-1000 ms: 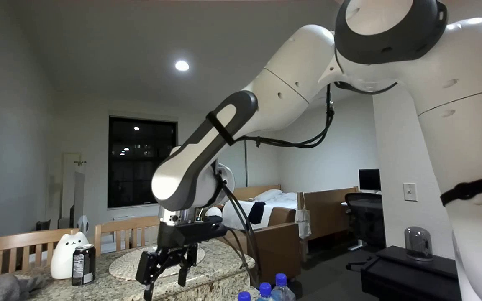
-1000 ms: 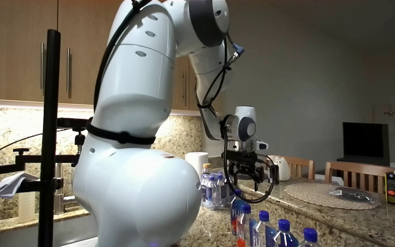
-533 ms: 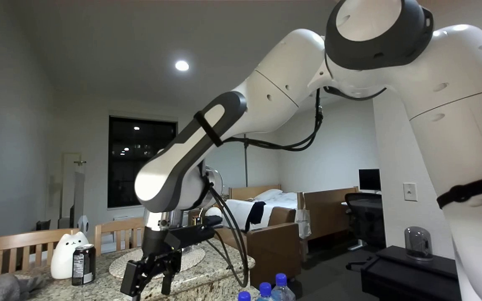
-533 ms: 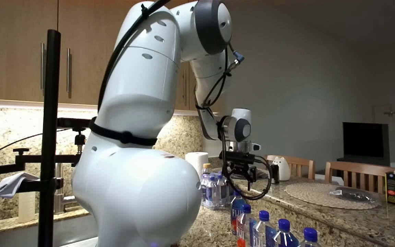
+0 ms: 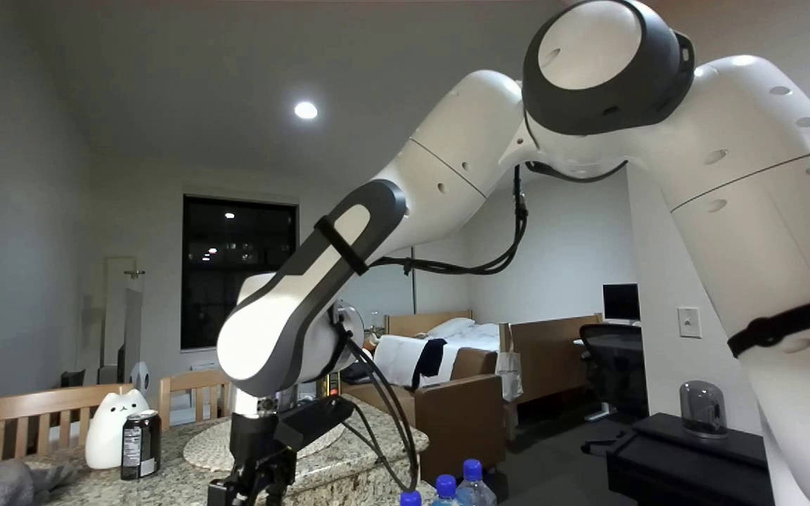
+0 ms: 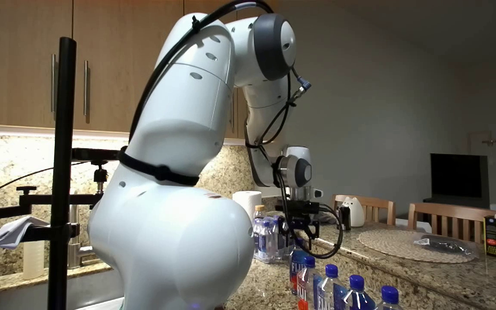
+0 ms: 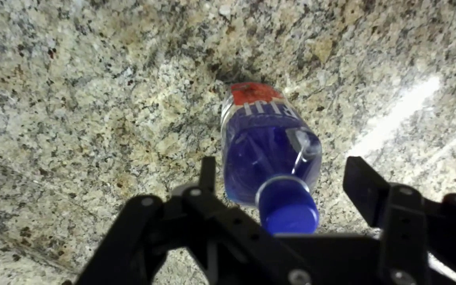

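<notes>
In the wrist view, my gripper (image 7: 281, 163) is open above a granite counter, one finger on each side of a clear FIJI bottle (image 7: 269, 154). The bottle's blue cap (image 7: 291, 215) lies low in that view, partly covered by the gripper's body. Gaps show between the bottle and both fingers (image 7: 364, 190), and nothing is held. In an exterior view, the gripper (image 6: 298, 239) hangs over the rearmost bottle (image 6: 296, 269) of a row, seemingly the same one. In an exterior view, the gripper's wrist (image 5: 254, 443) is visible, but its fingertips are cut off below.
More blue-capped bottles (image 6: 331, 284) line the counter towards the camera. A bottle pack (image 6: 267, 243) and paper towel roll (image 6: 248, 202) stand behind. The raised granite ledge (image 6: 437, 280) carries a woven mat (image 6: 385, 243), a black can (image 5: 140, 444) and a white cat figure (image 5: 111, 429).
My arm has reached out and the gripper has come lower, shifting left in both exterior views. Its fingers now stand over the rearmost bottle. The bottles have not moved.
</notes>
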